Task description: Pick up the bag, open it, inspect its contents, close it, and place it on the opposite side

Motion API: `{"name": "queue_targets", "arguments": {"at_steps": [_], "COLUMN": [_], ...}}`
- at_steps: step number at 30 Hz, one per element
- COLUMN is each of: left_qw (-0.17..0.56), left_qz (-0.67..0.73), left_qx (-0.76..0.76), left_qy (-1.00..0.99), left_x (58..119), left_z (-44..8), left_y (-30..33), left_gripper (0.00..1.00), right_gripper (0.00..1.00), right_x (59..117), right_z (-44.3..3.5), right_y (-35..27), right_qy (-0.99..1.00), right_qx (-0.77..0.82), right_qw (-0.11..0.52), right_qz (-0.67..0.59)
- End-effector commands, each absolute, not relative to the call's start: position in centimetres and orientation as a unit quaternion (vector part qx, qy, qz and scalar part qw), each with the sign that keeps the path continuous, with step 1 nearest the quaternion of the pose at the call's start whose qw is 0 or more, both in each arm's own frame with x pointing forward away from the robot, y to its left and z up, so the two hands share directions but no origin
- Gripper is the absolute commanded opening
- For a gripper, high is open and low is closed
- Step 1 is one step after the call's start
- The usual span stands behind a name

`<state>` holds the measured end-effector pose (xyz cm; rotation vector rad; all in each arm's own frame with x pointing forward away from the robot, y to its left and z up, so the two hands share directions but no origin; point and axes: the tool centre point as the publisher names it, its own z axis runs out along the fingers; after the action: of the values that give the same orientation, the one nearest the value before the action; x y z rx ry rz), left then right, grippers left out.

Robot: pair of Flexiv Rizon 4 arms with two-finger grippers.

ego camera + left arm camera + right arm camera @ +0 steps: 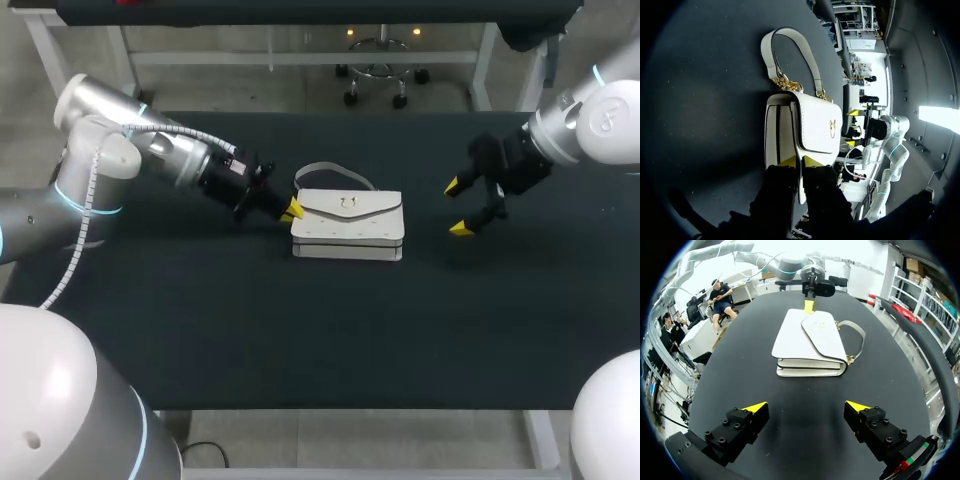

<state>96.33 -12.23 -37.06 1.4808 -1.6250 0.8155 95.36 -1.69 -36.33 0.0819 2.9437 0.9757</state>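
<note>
A white handbag (347, 226) lies flat mid-table, its flap with a gold clasp facing up and its strap (332, 171) looped on the cloth behind it. My left gripper (291, 210) is low at the bag's left end. In the left wrist view this gripper (800, 161) is shut on the side edge of the bag's front panel, one yellow tip on each side of it. To the right of the bag, a short way off and above the table, hangs my right gripper (458, 207). Its wrist view shows it (806, 406) open and empty, with the bag (810, 340) ahead.
The black cloth table (300, 330) has bare room in front of the bag and on both sides. The bag's strap (856, 337) with gold chain links lies on the side away from the front edge.
</note>
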Motion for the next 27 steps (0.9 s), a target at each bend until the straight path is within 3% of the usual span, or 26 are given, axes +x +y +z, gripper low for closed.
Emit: {"name": "queue_targets", "arguments": {"at_steps": [1, 10, 11, 12, 14, 16, 27], "left_qw": [0.386, 0.394, 0.395, 0.395, 0.395, 0.395, 0.372], "left_qz": [0.323, 0.318, 0.318, 0.319, 0.323, 0.328, 0.345], "left_qx": [0.584, 0.587, 0.586, 0.586, 0.585, 0.583, 0.584], "left_qy": [-0.636, -0.632, -0.632, -0.631, -0.630, -0.629, -0.634], "left_x": [96.3, 96.7, 96.8, 96.7, 96.7, 96.7, 96.5], "left_z": [-37.2, -37.2, -37.1, -37.0, -36.6, -36.2, -33.5], "left_y": [-12.2, -11.9, -11.8, -11.7, -11.5, -11.3, -9.8], "left_gripper": [0.00, 0.00, 0.10, 0.38, 0.75, 1.00, 1.00], "right_gripper": [1.00, 1.00, 1.00, 1.00, 1.00, 1.00, 1.00], "right_x": [95.3, 95.3, 95.3, 95.3, 95.3, 95.3, 95.3], "right_z": [-36.4, -36.4, -36.4, -36.4, -36.4, -36.4, -36.0], "right_y": [-1.7, -1.7, -1.7, -1.7, -1.7, -1.7, -1.6], "right_qy": [0.949, 0.949, 0.949, 0.949, 0.949, 0.949, 0.952], "right_qx": [0.026, 0.026, 0.026, 0.026, 0.026, 0.026, 0.023], "right_qw": [0.020, 0.020, 0.020, 0.020, 0.020, 0.020, 0.025], "right_qz": [0.315, 0.315, 0.315, 0.315, 0.315, 0.315, 0.305]}}
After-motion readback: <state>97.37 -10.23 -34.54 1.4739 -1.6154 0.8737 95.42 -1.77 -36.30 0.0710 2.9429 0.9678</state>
